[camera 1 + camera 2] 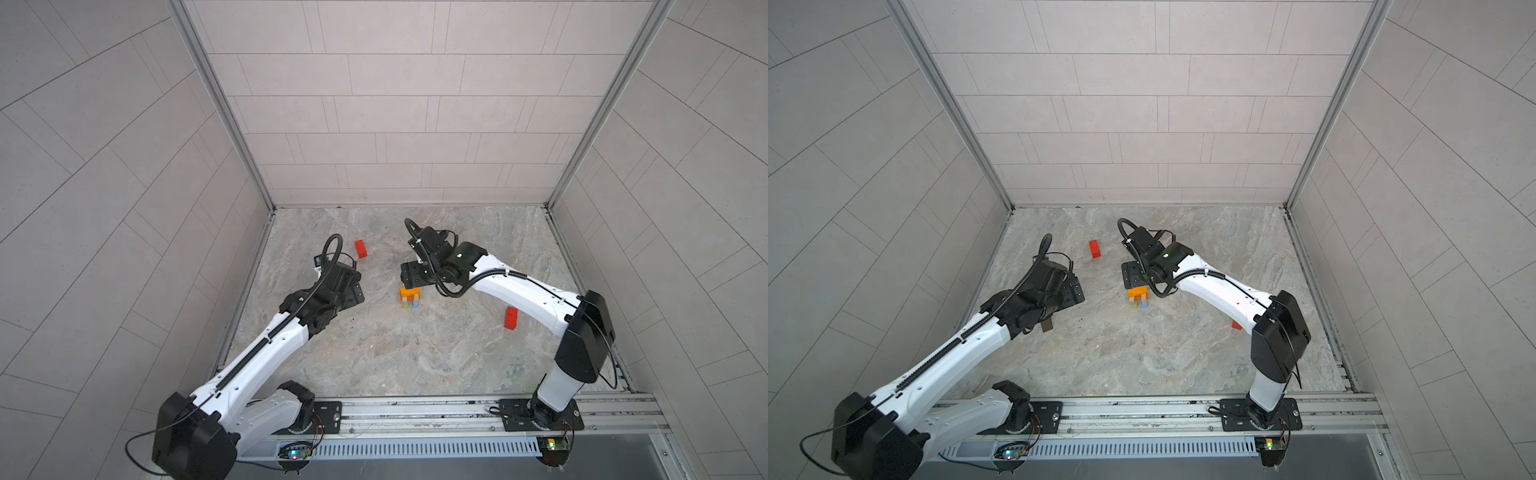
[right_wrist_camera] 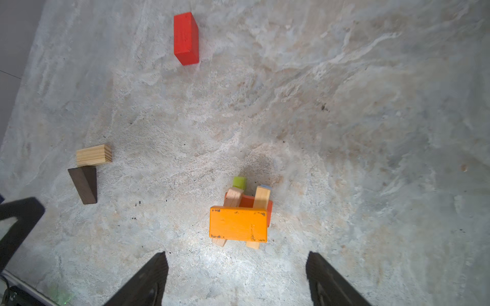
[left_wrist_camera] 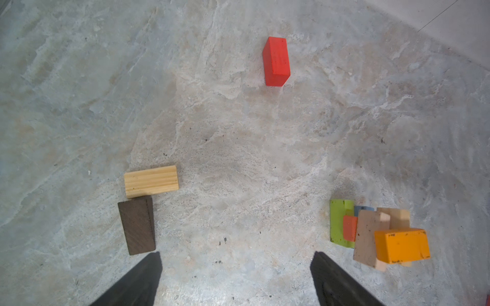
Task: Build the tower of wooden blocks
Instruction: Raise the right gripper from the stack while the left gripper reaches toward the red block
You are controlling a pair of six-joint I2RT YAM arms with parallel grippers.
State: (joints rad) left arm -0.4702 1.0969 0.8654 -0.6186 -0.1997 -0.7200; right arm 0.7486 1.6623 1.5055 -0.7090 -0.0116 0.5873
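left gripper (image 3: pixel 237 254) open, empty | tan block (image 3: pixel 151 181) just left, long axis crosswise | right gripper (image 2: pixel 237 255) open, empty, beside tower (image 2: pixel 238 225)

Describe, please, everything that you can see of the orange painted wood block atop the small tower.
The orange painted wood block is a flat rectangular brick, its paint chipped dark along edges and corners. It lies flat as the topmost piece of the small tower, crosswise over two pale tan wood bars, covering the middle of them. Nothing else touches it.
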